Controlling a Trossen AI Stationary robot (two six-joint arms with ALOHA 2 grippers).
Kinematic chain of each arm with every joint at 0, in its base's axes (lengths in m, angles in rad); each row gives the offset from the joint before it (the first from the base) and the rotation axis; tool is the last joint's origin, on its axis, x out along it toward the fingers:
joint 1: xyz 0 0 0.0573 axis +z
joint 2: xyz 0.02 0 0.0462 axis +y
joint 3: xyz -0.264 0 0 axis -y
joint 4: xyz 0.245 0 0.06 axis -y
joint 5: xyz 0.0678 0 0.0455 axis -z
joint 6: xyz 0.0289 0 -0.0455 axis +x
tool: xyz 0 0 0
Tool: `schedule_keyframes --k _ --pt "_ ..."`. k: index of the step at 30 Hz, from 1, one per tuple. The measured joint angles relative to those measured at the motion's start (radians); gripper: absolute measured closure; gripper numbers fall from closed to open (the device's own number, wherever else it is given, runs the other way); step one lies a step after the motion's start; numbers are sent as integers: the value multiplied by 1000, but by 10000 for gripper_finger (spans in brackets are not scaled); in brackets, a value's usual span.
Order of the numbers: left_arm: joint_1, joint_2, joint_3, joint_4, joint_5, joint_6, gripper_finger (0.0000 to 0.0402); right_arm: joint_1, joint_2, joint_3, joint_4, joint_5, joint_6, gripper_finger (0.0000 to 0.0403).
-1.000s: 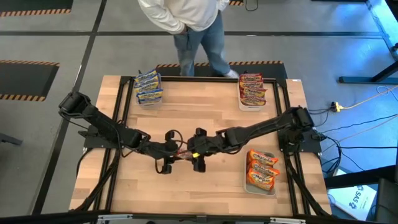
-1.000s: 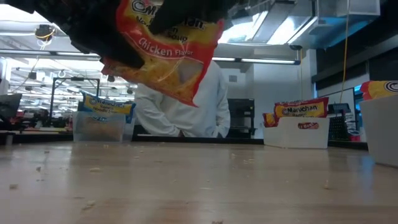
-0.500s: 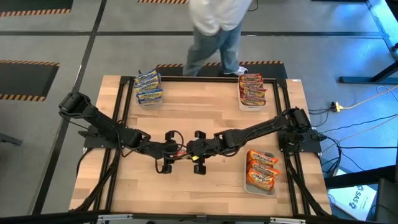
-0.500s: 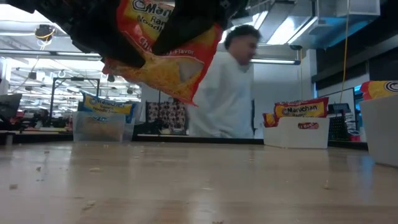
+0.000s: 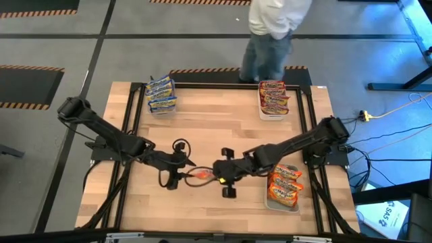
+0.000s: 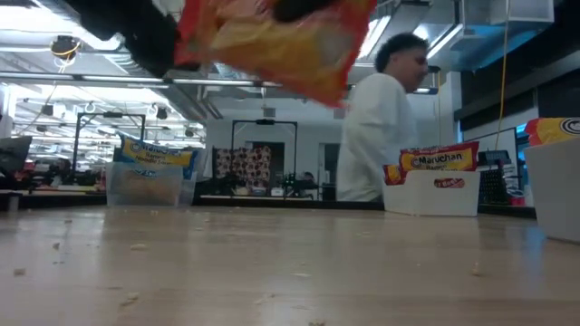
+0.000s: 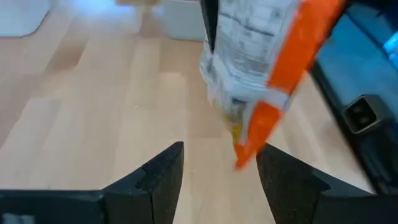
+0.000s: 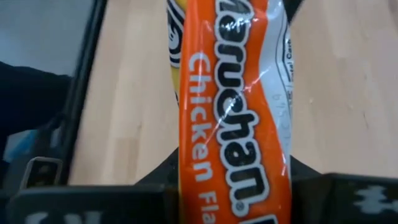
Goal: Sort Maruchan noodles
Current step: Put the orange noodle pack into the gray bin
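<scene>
Right claw (image 5: pixel 225 177) carried orange packet (image 5: pixel 201 175) rightward; left claw (image 5: pixel 177 174) seemingly released.

Orange noodle packet (image 6: pixel 272 41) held aloft above table (image 6: pixel 290 263); person (image 6: pixel 381 127) behind; tubs of packets beyond.

High view is looking straight down on the whole table (image 5: pixel 216 108), both arms, floor around. Low view is sitting at tabletop level, facing across the wood into the room. Left wrist view is looking down past its own fingers (image 7: pixel 158 177) at the tabletop, close. Right wrist view is pressed near an orange packet (image 8: pixel 233 106). All four are sharing that packet.
</scene>
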Motion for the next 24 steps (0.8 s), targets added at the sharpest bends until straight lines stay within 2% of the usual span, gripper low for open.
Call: schedule_keyframes --k 6,16,24 --pt "-9 -17 1 -25 -4 -10 208 90 -59 0 -149 45 117 314" --pt "-9 -13 0 -28 3 -61 208 309 -128 0 -365 144 448 314" --pt "-9 -13 -1 -21 2 -69 208 464 -155 -43 -516 155 733 313"
